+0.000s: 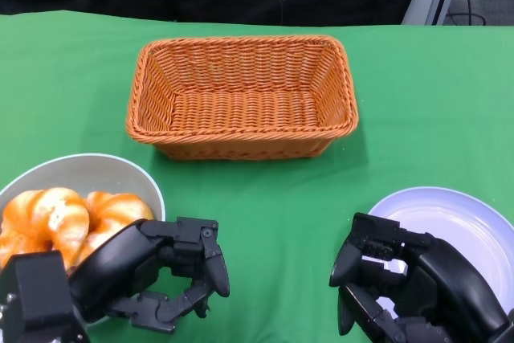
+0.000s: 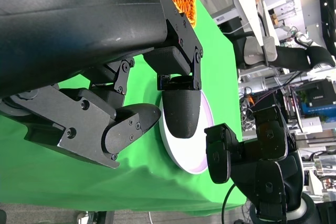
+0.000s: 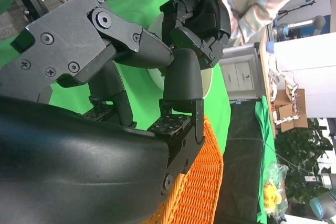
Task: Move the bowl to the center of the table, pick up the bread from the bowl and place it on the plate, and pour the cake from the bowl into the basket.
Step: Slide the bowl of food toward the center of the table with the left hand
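Hovering low over the green table [image 1: 418, 110], both hands empty and shut.

Left hand [image 1: 165, 275] hanging just right of the white bowl [image 1: 84, 170], fingers [image 1: 210, 259] shut and gripping nothing; bowl sitting at the near left edge, not in the middle, piled with golden glazed bread [image 1: 60, 216]. Cake impossible to tell apart from the bread here. Right hand [image 1: 393, 283] likewise shut, holding nothing, poised over the near left rim of the pale plate [image 1: 462, 218] at the near right. Orange wicker basket [image 1: 241, 95] parked farther back at centre, nothing inside. Striped sleeve [image 3: 262, 3] of a person showing past the table in the right wrist view.
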Robot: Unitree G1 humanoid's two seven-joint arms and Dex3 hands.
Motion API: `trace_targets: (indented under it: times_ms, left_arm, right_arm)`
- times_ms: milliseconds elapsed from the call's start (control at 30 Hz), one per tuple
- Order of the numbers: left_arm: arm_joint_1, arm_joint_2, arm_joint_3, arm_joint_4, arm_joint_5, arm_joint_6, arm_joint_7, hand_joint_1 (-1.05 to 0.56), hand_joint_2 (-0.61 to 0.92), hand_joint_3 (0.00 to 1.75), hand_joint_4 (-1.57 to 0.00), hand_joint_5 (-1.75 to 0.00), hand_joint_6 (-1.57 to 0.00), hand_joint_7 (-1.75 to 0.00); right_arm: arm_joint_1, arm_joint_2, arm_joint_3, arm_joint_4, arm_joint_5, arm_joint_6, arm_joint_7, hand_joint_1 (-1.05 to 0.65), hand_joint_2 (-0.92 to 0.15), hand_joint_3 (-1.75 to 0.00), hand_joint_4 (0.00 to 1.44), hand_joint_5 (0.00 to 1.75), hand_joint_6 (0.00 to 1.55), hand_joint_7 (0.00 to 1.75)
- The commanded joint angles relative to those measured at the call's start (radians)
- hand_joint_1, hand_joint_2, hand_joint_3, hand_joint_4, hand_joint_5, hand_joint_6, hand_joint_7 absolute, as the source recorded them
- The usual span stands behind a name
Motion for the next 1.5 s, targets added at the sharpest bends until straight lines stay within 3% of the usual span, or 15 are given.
trace_targets:
  times_ms: [33,833,1067,1100,1233,1267,1333,1433,1500]
  left_arm:
    - [0.000,0.012,0.005,0.002,-0.001,-0.007,0.006,-0.08,0.66,0.91,-0.68,-1.66,-0.73,-1.28]
    - [0.003,0.015,0.004,-0.004,0.001,-0.003,0.007,-0.08,0.65,0.94,-0.68,-1.68,-0.73,-1.31]
    - [-0.008,0.003,0.021,0.017,-0.019,-0.071,0.001,-0.06,0.63,0.94,-0.70,-1.65,-0.73,-1.29]
    - [-0.007,0.001,0.029,0.006,-0.030,-0.075,0.004,-0.08,0.64,0.90,-0.71,-1.59,-0.75,-1.24]
    - [0.001,0.003,0.055,-0.052,-0.054,-0.070,0.025,-0.18,0.80,0.50,-0.74,-1.24,-0.85,-0.71]
    - [-0.005,0.003,0.076,-0.067,-0.080,-0.085,0.024,-0.18,0.82,0.45,-0.74,-1.22,-0.87,-0.66]
    - [-0.014,0.002,0.115,-0.088,-0.105,-0.120,0.037,-0.34,0.90,0.23,-0.69,-0.70,-0.77,-0.25]
    - [-0.008,0.005,0.180,-0.128,-0.117,-0.135,0.090,-0.46,0.92,0.17,-0.66,-0.33,-0.69,-0.05]
    - [-0.010,0.008,0.226,-0.139,-0.162,-0.122,0.112,-0.48,0.92,0.17,-0.59,-0.22,-0.63,-0.01]
  right_arm:
    - [-0.014,-0.005,-0.013,0.044,0.032,-0.040,0.035,-0.08,-0.54,-1.25,0.73,1.66,0.69,1.42]
    - [-0.015,-0.006,-0.015,0.046,0.062,-0.020,0.036,-0.09,-0.54,-1.22,0.72,1.74,0.69,1.46]
    - [-0.024,-0.004,-0.008,0.062,0.044,-0.035,0.033,-0.09,-0.54,-1.23,0.72,1.74,0.68,1.47]
    - [-0.027,-0.002,-0.007,0.068,0.043,-0.041,0.035,-0.09,-0.54,-1.24,0.72,1.74,0.68,1.47]
    - [-0.033,0.005,-0.004,0.087,0.035,-0.064,0.037,-0.09,-0.53,-1.25,0.71,1.74,0.68,1.48]
    - [-0.034,0.006,-0.002,0.085,0.031,-0.058,0.031,-0.09,-0.53,-1.25,0.71,1.74,0.68,1.48]
    - [-0.037,0.010,0.001,0.085,0.024,-0.054,0.024,-0.09,-0.53,-1.25,0.71,1.74,0.68,1.48]
    - [-0.042,0.018,0.003,0.098,0.025,-0.073,0.029,-0.10,-0.53,-1.24,0.71,1.74,0.67,1.47]
    - [-0.045,0.021,0.002,0.102,0.030,-0.072,0.030,-0.10,-0.53,-1.23,0.71,1.74,0.67,1.47]
